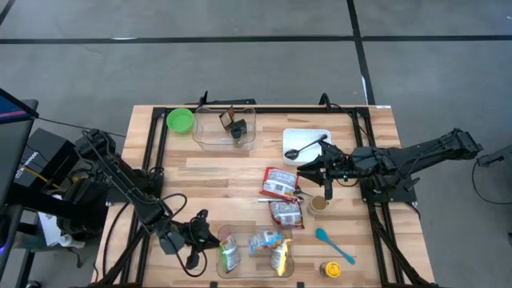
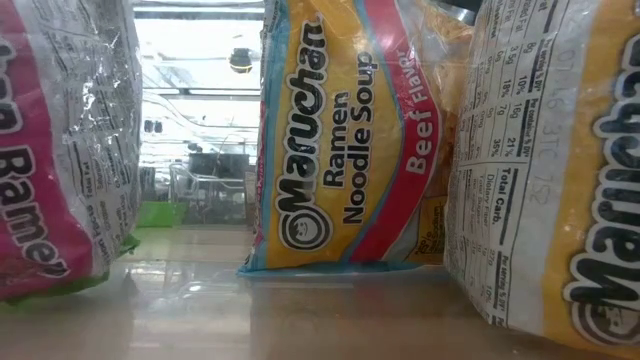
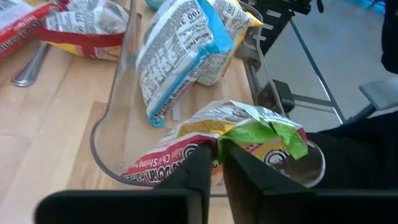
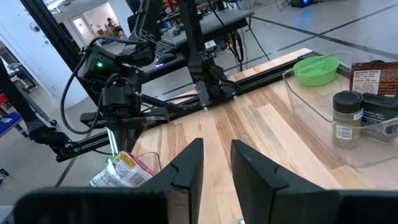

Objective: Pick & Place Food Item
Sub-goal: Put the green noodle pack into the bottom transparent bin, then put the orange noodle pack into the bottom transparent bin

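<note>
Ramen packet [image 3: 249, 134] sits pinched in the left end effector [image 3: 217, 163] inside the clear bin [image 3: 115, 109] at the desk's [image 1: 208, 172] front edge; right end effector [image 4: 214, 163] hovers mid-desk, slightly parted, empty.

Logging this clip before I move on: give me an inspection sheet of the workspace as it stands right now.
Surface: wooden table, black frame rails along its sides.
Job's things: three ramen packets in the near clear bin; two more ramen packets loose mid-table.
Clutter: green bowl; far clear bin holding a spice jar; white tray with a black spoon; teal spoon; small cup; yellow-lidded jar.
Grippers: left gripper at the green-trimmed packet on the near bin's left end, fingers narrowly apart; right gripper above the cup, holding nothing.
Cables: black bundles along the left arm.
Surroundings: grey floor; room with equipment behind.
</note>
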`<move>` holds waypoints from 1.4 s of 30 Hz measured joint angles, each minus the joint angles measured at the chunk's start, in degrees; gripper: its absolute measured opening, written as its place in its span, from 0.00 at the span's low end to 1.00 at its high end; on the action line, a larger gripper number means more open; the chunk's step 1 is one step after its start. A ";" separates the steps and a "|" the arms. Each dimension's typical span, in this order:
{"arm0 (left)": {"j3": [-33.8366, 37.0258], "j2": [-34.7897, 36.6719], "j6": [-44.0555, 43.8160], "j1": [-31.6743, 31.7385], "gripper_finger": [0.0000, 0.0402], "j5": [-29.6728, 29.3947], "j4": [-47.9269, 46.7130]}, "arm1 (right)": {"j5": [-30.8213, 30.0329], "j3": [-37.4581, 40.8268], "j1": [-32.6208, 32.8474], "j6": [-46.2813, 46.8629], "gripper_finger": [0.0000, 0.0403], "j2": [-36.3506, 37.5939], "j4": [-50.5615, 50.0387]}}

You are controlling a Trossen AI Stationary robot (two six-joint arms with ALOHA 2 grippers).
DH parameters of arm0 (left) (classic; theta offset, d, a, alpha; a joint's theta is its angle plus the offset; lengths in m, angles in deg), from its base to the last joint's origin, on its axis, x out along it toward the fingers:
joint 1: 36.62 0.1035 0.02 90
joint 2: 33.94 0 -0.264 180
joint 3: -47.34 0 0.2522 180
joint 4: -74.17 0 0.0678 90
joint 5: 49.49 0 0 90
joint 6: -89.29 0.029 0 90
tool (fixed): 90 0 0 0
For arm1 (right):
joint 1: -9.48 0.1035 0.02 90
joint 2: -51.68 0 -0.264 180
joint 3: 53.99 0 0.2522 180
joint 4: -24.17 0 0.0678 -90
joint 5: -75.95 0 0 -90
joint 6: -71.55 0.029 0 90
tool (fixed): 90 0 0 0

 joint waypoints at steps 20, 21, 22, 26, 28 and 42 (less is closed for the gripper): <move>0.04 6.12 4.85 -0.07 0.25 0.53 -2.47 | 0.00 0.00 0.00 0.01 0.19 0.00 -0.02; 0.04 6.72 6.33 -0.07 0.25 0.49 -2.33 | 0.00 0.00 0.00 0.02 0.19 0.00 -0.02; 0.04 7.45 7.56 -0.07 0.25 0.14 -2.15 | 0.00 0.00 0.00 0.01 0.19 0.00 -0.02; 0.04 10.93 13.75 -0.02 0.25 -6.99 -2.11 | 0.00 0.00 0.00 0.02 0.19 0.00 -0.02; 0.04 12.72 17.53 -0.02 0.25 -13.40 -2.08 | 0.00 0.00 0.00 0.01 0.19 0.00 -0.02; 0.04 15.07 27.58 9.48 0.25 -38.04 -3.68 | -0.41 0.00 -0.02 -7.71 0.19 0.00 -0.39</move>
